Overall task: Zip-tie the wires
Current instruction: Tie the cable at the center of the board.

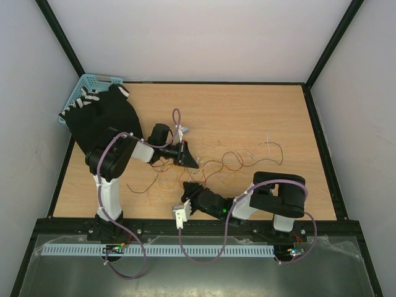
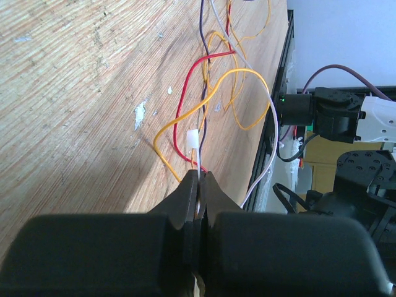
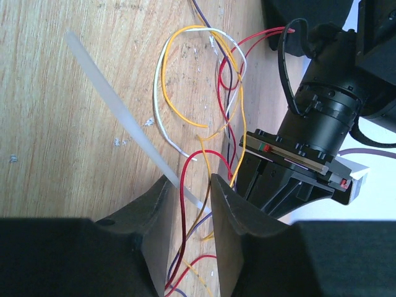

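Note:
The wires sprawl as thin red, orange, purple and white strands over the middle of the wooden table. My left gripper is shut on the zip tie, whose white head sits just beyond the fingertips with wires running through it. The zip tie's pale strip slants across the right wrist view and passes between the jaws of my right gripper. Those jaws stand apart, with red, brown and purple wires also in the gap. The two grippers are close, tips facing.
A blue basket sits at the back left corner, with a black cloth-like mass spilling from it toward the left arm. A black frame rail borders the table. A white perforated strip lies along the near edge.

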